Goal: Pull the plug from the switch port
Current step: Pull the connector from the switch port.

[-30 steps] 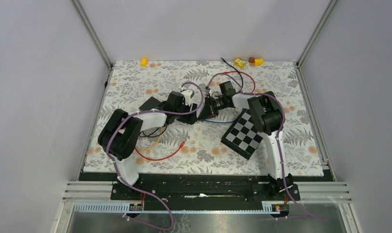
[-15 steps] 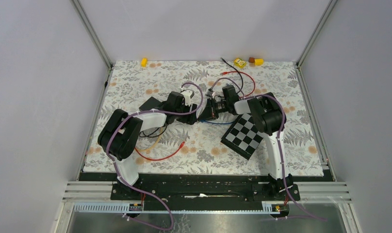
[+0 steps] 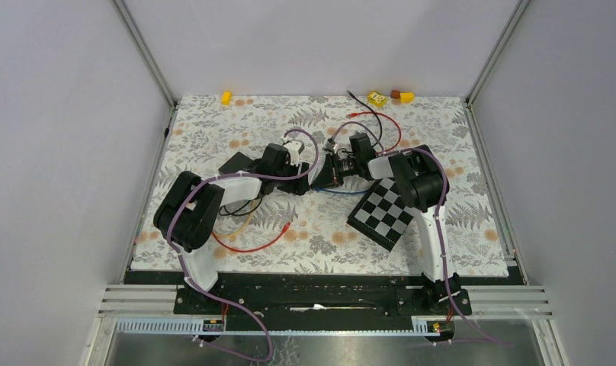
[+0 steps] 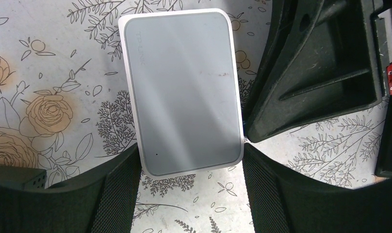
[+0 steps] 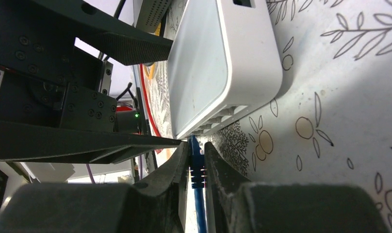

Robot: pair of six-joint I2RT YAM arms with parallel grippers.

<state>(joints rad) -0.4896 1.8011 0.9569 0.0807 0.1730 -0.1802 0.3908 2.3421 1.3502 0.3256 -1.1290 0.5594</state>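
The grey-white switch is held tilted over the floral mat; it also shows in the right wrist view. My left gripper is shut on the switch's near end, with a mesh-padded finger pressed against each side. My right gripper is shut on the blue plug, which sits at the switch's port edge with its blue cable trailing back. In the top view both grippers meet mid-table, left and right, and hide the switch.
A checkerboard plate lies right of the grippers. A red cable loops at the front left, and red and black cables run at the back. A black box sits left. Small yellow items lie at the far edge.
The right wrist has shifted and turned slightly at the switch over the last second. The left arm has not moved.
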